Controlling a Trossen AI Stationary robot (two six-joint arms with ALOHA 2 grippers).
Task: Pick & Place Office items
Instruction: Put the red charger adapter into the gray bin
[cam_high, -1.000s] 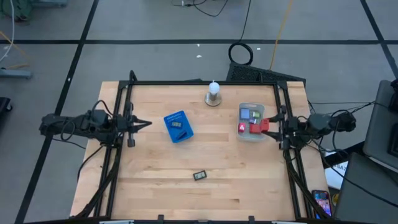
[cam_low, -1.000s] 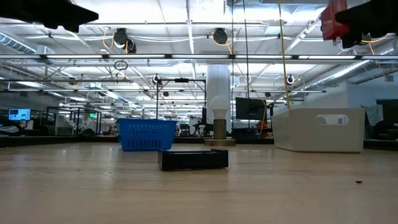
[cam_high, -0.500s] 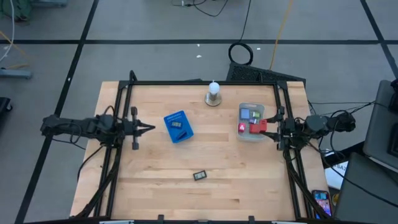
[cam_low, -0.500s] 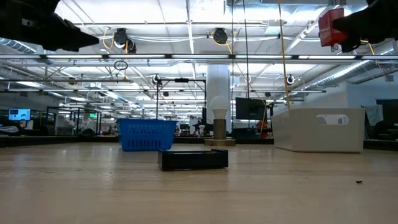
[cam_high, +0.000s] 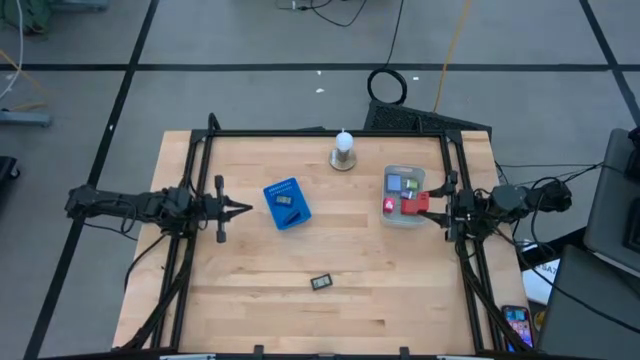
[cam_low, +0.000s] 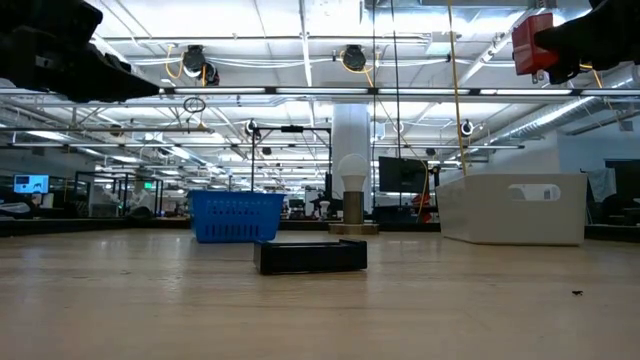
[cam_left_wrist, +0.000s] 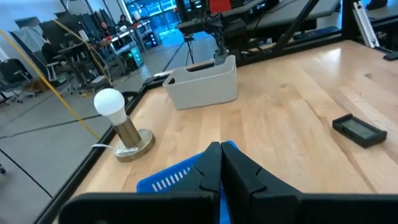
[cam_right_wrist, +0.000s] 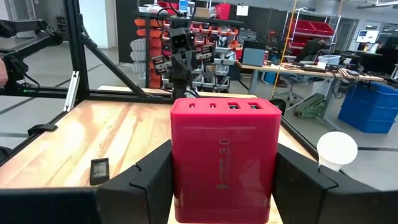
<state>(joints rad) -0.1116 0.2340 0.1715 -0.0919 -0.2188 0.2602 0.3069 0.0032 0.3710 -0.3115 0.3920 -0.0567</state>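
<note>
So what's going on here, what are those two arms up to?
The right gripper holds a red block in its jaws, up in the air over the white bin on the table's right side. The left gripper hangs with jaws shut and empty beside the blue basket. A dark flat item lies on the table nearer the front.

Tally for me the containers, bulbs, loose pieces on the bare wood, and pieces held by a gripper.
Containers: 2 (blue basket, white bin)
Bulbs: 1
Loose pieces on bare wood: 1 (dark grey piece)
Held pieces: 1 (red block, right gripper)
Total: 5
</note>
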